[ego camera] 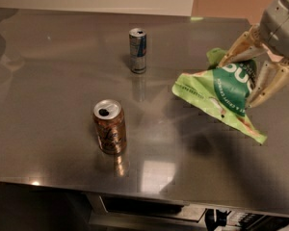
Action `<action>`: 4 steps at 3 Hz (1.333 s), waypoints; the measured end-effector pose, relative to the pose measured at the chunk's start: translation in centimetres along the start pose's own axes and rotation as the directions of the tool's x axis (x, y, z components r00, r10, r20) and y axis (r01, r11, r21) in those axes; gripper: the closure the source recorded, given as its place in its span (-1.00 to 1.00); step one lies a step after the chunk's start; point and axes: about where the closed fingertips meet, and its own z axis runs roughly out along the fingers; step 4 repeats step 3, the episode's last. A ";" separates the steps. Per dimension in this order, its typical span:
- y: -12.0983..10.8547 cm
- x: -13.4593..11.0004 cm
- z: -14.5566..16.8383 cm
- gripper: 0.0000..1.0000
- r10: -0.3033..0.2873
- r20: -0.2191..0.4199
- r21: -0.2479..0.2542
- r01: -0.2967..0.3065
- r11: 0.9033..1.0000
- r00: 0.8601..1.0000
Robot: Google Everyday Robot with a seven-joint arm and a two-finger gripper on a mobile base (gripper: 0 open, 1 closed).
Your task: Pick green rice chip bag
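Observation:
The green rice chip bag [220,95] is a crumpled lime-green foil bag with a dark green round label. It hangs tilted above the right side of the steel table [62,81], lifted off the surface. My gripper [245,76] comes down from the upper right, and its pale fingers [269,81] are shut on the bag's upper right part. The bag's lower corner points down to the right.
A slim silver and blue can [137,50] stands upright at the table's middle back. An open brown and orange can [109,126] stands upright nearer the front, left of middle. The table's front edge runs along the bottom, with a dark gap below it.

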 end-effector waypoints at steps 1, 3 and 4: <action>-1.9 -1.3 -2.5 1.00 0.002 0.016 0.069 -0.003 0.998 1.000; -3.8 -1.3 -2.8 1.00 -0.005 0.006 0.142 0.004 0.990 1.000; -3.8 -1.3 -2.8 1.00 -0.005 0.006 0.142 0.004 0.990 1.000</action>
